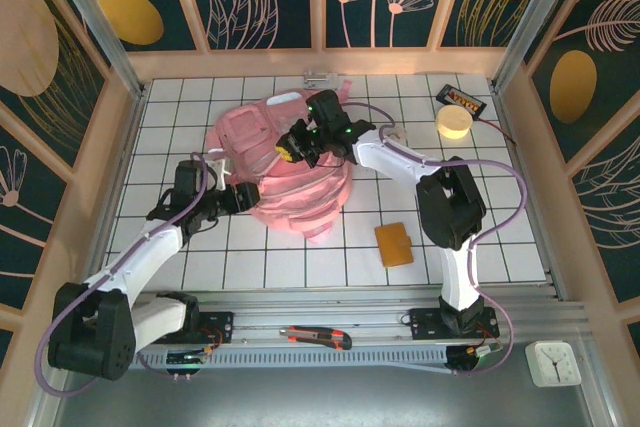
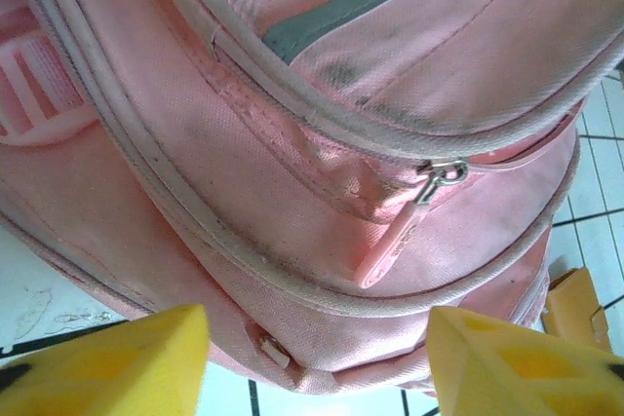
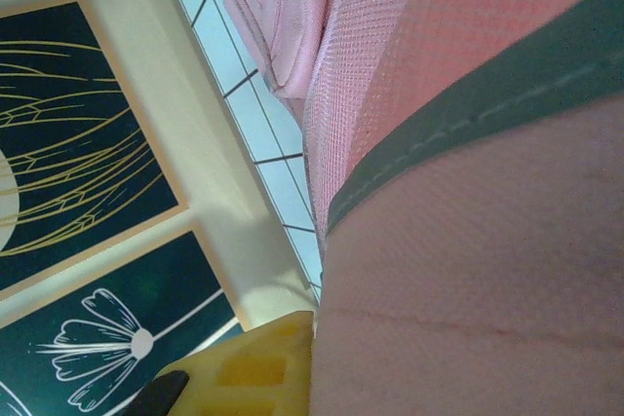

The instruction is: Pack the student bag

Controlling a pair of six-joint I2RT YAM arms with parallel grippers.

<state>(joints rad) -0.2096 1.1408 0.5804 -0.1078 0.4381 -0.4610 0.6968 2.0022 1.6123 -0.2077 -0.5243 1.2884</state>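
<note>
The student bag (image 1: 300, 202) lay mid-bench (image 1: 250, 262), its long axis running from 11 to 5 o'clock and its narrower end toward 5. The left tool (image 1: 243, 197) sat at its 8 o'clock edge, pads (image 2: 117, 362) spread. The right tool (image 1: 290, 145) was over its upper middle, with fabric against one yellow finger (image 3: 253, 367); it was pinching the fabric.

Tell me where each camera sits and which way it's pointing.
Top external: above and behind, looking down on table, student bag, both arms.
Left wrist: low, facing the bag's zipped pockets; left gripper fingers apart at bottom.
Right wrist: tight against bag fabric, looking toward the patterned wall; one yellow finger.
Shared: all three see the bag.
</note>
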